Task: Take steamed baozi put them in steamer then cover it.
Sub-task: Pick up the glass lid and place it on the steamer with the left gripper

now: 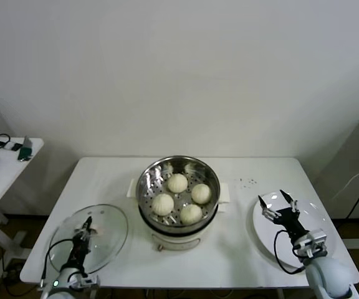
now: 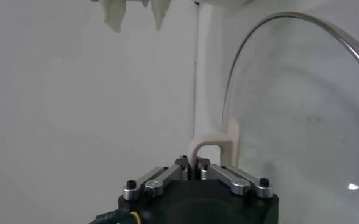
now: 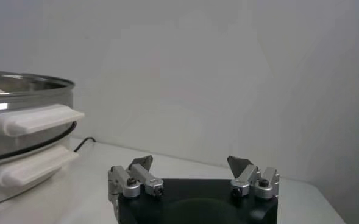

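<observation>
The fingers of the left gripper (image 1: pixel 87 232) were closed on the white handle of the glass lid (image 1: pixel 108 227), while the fingers of the right gripper (image 1: pixel 277 200) stood wide apart and held nothing. In the head view, the left arm entered from the lower left corner and reached forward over the lid, which lay flat on the white table (image 1: pixel 105 177) to the left of the steamer (image 1: pixel 177 199). The steamer sat at the centre of the table, uncovered, with four steamed baozi (image 1: pixel 177 182) resting on its perforated tray. The right arm entered from the lower right corner, and its gripper hovered over the white plate (image 1: pixel 316 218) on the right side of the table, well apart from the steamer. A small side table (image 1: pixel 5 168) stood beyond the left edge of the main table and carried a few dark items. In the left wrist view, the left gripper (image 2: pixel 195 165) showed its two linkage bars drawn together, with the handle (image 2: pixel 219 146) pinched between the fingertips and the curved rim of the glass lid (image 2: pixel 301 109) arching beyond it. In the right wrist view, the right gripper (image 3: pixel 191 165) showed its fingers (image 3: pixel 142 163) spread to either side with open space between them, and the steamer (image 3: pixel 27 131) with its white side handles appeared off to one side on the table.
</observation>
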Available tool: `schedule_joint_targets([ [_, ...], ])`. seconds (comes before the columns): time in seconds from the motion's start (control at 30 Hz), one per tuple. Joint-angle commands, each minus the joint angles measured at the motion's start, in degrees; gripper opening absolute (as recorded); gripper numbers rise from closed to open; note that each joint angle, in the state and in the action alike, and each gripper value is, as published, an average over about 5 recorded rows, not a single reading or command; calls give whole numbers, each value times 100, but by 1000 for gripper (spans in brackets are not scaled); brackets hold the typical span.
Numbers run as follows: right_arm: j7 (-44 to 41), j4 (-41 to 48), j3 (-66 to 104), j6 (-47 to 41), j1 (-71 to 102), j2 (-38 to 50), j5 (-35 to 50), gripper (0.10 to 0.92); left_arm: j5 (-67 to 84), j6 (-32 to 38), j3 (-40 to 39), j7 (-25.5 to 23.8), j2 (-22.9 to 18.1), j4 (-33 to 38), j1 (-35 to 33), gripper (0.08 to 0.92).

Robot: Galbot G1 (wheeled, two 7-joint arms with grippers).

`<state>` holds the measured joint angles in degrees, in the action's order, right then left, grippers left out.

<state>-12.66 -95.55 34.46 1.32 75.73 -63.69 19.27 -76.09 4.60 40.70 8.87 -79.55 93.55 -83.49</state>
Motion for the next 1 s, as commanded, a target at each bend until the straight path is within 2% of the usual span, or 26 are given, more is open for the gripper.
schedule_joint_targets([
  [0.03, -4, 7, 22, 8, -35, 27, -18, 823, 119, -227, -26, 143, 103, 702, -274, 149],
  [0.23, 2, 90, 4, 15, -144, 144, -4, 823, 122, -906, -17, 295, 302, 1562, -696, 149],
  [0.53, 11, 245, -115, 33, -311, 228, -1, 823, 431, -1872, 1, 260, 707, 2840, -1243, 149],
  [0.77, 1, 338, -253, 43, -425, 201, -6, 823, 745, -2430, -326, 103, 1337, 3365, -1110, 149],
  [1.0, -13, 352, -376, 79, -456, 104, -98, 823, 1117, -3107, -1325, -42, 2172, 3370, -483, 149],
])
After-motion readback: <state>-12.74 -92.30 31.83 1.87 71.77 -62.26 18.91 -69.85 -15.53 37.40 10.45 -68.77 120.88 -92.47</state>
